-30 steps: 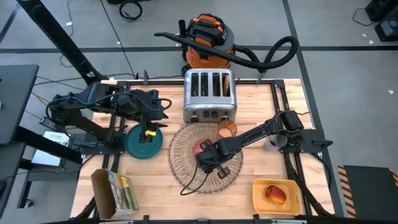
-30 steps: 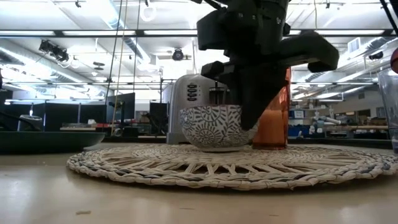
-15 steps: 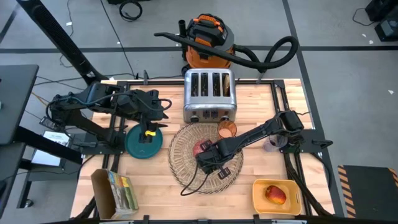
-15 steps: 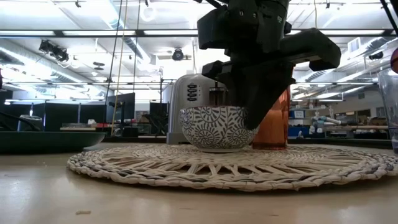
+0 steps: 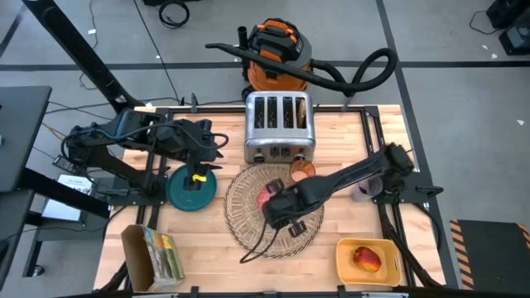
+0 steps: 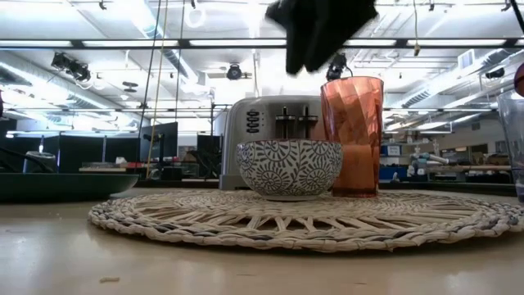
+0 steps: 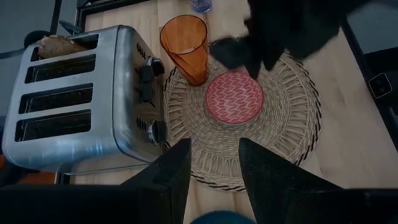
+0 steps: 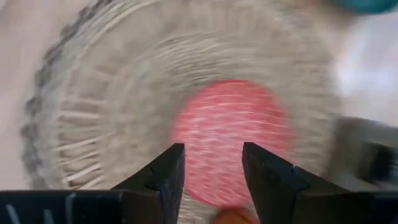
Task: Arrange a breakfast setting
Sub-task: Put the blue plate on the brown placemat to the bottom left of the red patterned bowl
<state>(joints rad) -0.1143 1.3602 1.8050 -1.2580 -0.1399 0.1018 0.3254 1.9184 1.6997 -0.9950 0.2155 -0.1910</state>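
Small pink-red bowl [image 5: 267,199] with a blue-and-white patterned outside, standing free on the large round woven straw placemat [image 5: 248,219], just beside the translucent orange cup [image 5: 301,171]. Right gripper [image 8: 209,180] hangs above the bowl, apart from it, fingers spread and holding nothing. Left gripper [image 7: 213,165], fingers apart and empty, waits over the dark teal plate [image 5: 191,189] beside the chrome four-slot toaster [image 5: 279,124].

Right gripper [image 5: 281,209] raised above mid-table, fingers [image 8: 166,177] parted and empty, arm stretched in from the right edge. Left gripper [image 7: 210,180] held at the table's left side, fingers spread, arm folded back.
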